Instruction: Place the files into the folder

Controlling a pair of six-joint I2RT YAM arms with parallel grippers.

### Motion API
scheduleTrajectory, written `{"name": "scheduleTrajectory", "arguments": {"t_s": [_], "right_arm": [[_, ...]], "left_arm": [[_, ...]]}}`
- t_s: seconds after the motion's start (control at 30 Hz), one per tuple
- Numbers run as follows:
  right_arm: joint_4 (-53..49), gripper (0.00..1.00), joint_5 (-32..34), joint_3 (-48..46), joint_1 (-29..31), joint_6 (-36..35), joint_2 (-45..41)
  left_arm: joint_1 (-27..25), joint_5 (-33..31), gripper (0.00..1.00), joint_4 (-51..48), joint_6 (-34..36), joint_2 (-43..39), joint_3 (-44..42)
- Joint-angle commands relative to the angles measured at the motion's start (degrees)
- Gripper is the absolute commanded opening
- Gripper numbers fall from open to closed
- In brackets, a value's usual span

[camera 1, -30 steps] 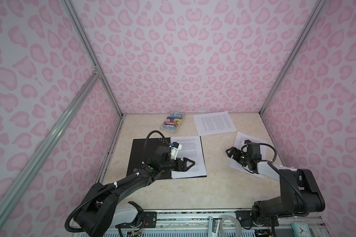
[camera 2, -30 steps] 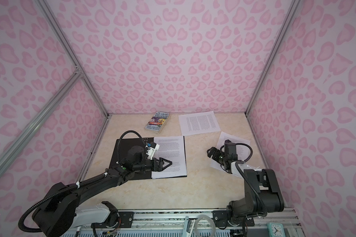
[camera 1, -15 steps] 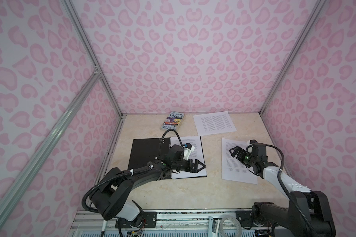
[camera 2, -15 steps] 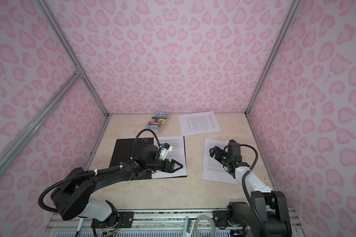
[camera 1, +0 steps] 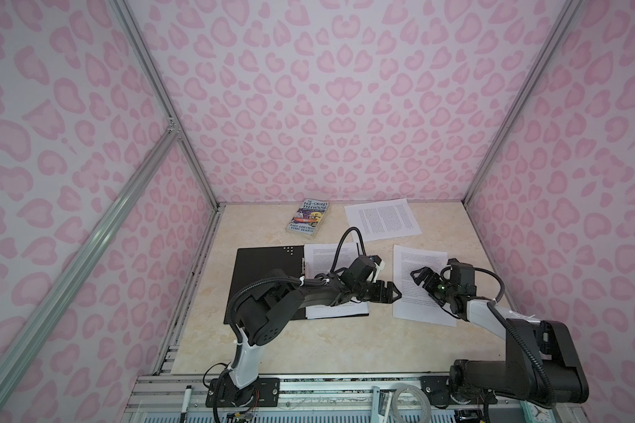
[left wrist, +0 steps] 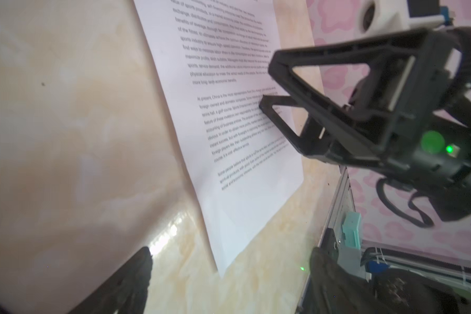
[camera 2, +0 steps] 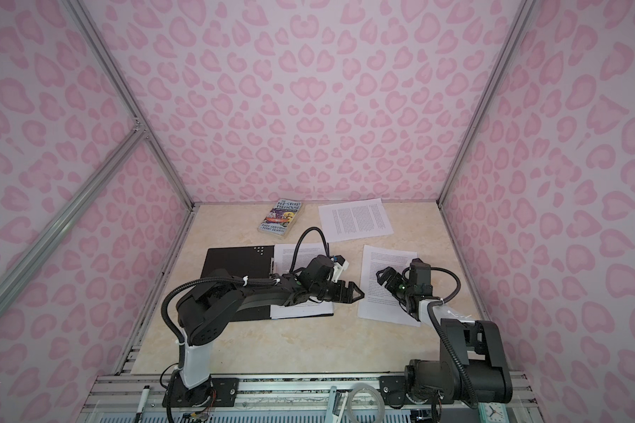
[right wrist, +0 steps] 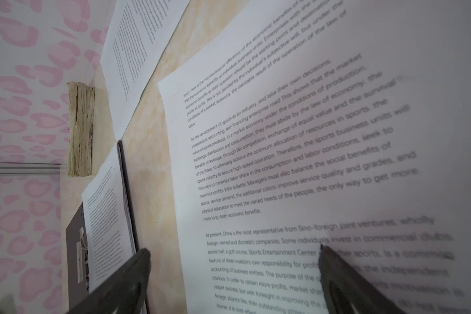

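The folder (camera 1: 266, 278) lies open and black on the table, with printed sheets (camera 1: 323, 256) on its right half. One of the files (camera 1: 411, 311) lies flat to its right; another sheet (camera 1: 382, 219) lies at the back. My left gripper (camera 1: 395, 292) hangs open over the bare strip between the folder and the near sheet (left wrist: 229, 122), holding nothing. My right gripper (camera 1: 420, 278) is open over that sheet (right wrist: 297, 136). In the left wrist view one of its fingertips (left wrist: 263, 104) rests on the paper. In the wrist views both grippers (left wrist: 230, 251) (right wrist: 234, 248) stand wide apart.
A colourful paperback book (camera 1: 308, 216) lies at the back, left of the far sheet. Pink patterned walls close in three sides. A metal rail (camera 1: 308, 392) runs along the front edge, past a stretch of bare table (camera 1: 308, 348).
The near sheet slid left toward the folder and straightened under my right gripper. My left gripper moved right, from over the folder's pages to past its right edge.
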Motion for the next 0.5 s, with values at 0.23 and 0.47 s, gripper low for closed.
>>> {"name": "scheduleTrajectory", "arguments": {"t_s": [0.23, 0.47], "right_arm": [[-2.7, 0.97, -0.8, -1.6, 0.0, 0.9, -2.1], [-0.2, 0.97, -2.1, -2.2, 0.4, 1.8, -0.3]], "left_arm": [[0.0, -1.0, 0.9, -0.9, -2.6, 9.4, 9.4], [0.3, 2.7, 0.87, 3.5, -7.7, 12.6, 11.5]]}}
